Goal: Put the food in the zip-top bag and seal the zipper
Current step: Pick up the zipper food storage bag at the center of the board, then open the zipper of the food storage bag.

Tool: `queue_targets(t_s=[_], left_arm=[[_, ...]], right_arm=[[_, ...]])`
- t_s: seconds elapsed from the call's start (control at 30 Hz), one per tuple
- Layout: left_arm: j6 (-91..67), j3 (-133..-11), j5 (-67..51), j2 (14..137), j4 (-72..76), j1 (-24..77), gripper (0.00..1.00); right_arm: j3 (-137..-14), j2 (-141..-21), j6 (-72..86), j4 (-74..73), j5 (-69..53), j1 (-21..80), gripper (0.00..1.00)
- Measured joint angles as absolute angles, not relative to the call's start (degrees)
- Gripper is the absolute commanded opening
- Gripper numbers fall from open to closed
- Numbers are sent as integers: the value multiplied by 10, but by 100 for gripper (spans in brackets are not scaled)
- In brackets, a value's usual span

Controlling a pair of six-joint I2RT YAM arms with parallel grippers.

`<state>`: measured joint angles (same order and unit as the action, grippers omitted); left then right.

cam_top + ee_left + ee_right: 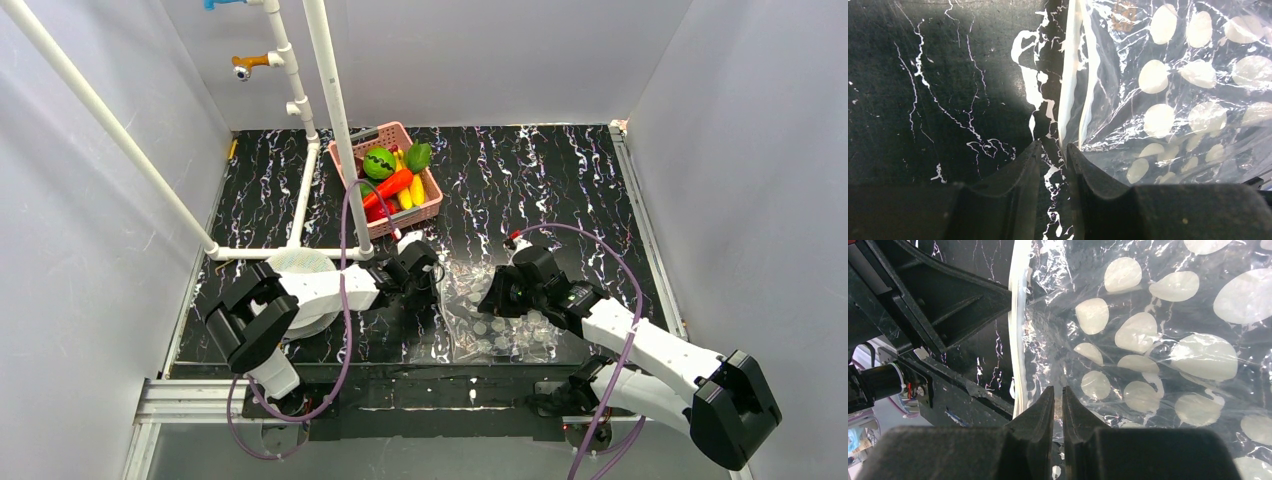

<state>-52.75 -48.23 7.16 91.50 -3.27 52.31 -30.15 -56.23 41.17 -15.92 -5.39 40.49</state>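
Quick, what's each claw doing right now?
Left claw: narrowly open, at the zip-top bag's mouth edge.
Right claw: closed, pinching the zip-top bag.

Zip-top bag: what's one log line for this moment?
food in pink basket; zip-top bag empty; left pincer open at zipper; right pincer pinching bag

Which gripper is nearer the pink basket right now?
Left. The left gripper sits at the bag's left edge, just below the basket in the top view; the right gripper is over the bag, farther right of the basket.
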Motion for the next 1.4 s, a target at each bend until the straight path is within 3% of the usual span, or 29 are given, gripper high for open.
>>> queue_targets(t_s=[0.17,0.37,0.57,0.73,0.97,1.4], left_arm=[[-530,-491,70,931,-27,523,25],[-534,-499,65,955,-6,523,0],[-515,-460,54,940,89,524,0],[-492,-435,45,861,117,527,0],[-516,-435,19,736,127,529,0],[-562,-435,28,662,67,543,0]], right_arm=[[-302,-563,412,-157,-58,405,18],[-302,-574,412,-152,-62,404,18],[-304,-576,405,-162,-62,404,22],[-346,-570,386,-235,-47,408,44],[-508,-567,373,-338,24,496,55],[-779,-746,493,-528,279,616,59]])
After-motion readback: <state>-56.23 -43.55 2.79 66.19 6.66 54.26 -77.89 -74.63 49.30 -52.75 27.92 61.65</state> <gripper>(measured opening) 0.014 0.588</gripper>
